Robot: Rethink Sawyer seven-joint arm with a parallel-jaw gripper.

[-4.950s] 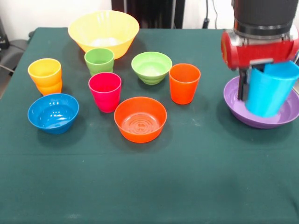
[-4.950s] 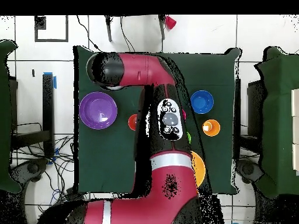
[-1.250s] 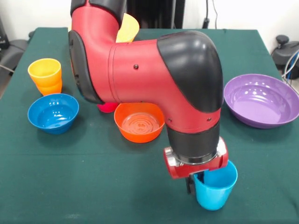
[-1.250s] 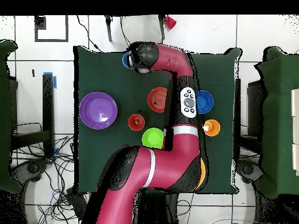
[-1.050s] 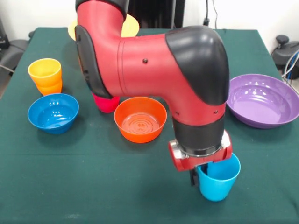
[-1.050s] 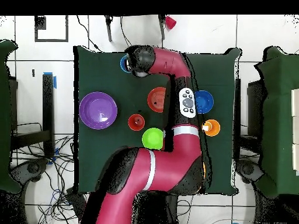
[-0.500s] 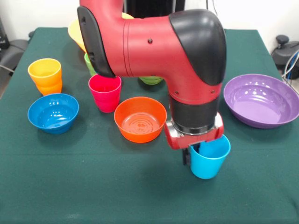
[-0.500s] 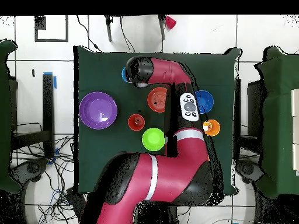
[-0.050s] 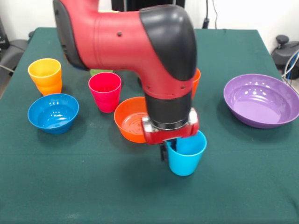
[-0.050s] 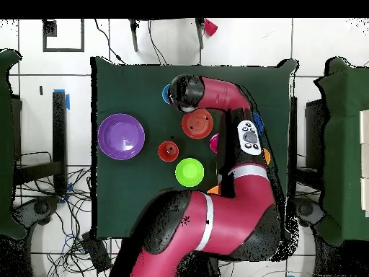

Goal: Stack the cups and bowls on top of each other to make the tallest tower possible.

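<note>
At the left of the front view your yellow-orange plastic tumbler (image 9: 45,75) stood, with the round blue plastic bowl (image 9: 53,112) just in front of it and the magenta plastic tumbler (image 9: 104,91) to its right. None of these was at risk.

The danger sat in the middle. The gripper (image 9: 172,148) was clamped on the rim of the light blue plastic tumbler (image 9: 186,153), one finger inside the wall and one outside, and the cup hung upright just beside the small orange plastic bowl (image 9: 129,119). With such a thin pinch on smooth, tapering plastic, a quick swing could have let the cup tilt or slip. Low travel could also have knocked its base against the orange bowl's rim and shoved the bowl.

At the right, the wide shallow purple plastic bowl (image 9: 262,100) lay well apart, out of harm's way.
</note>
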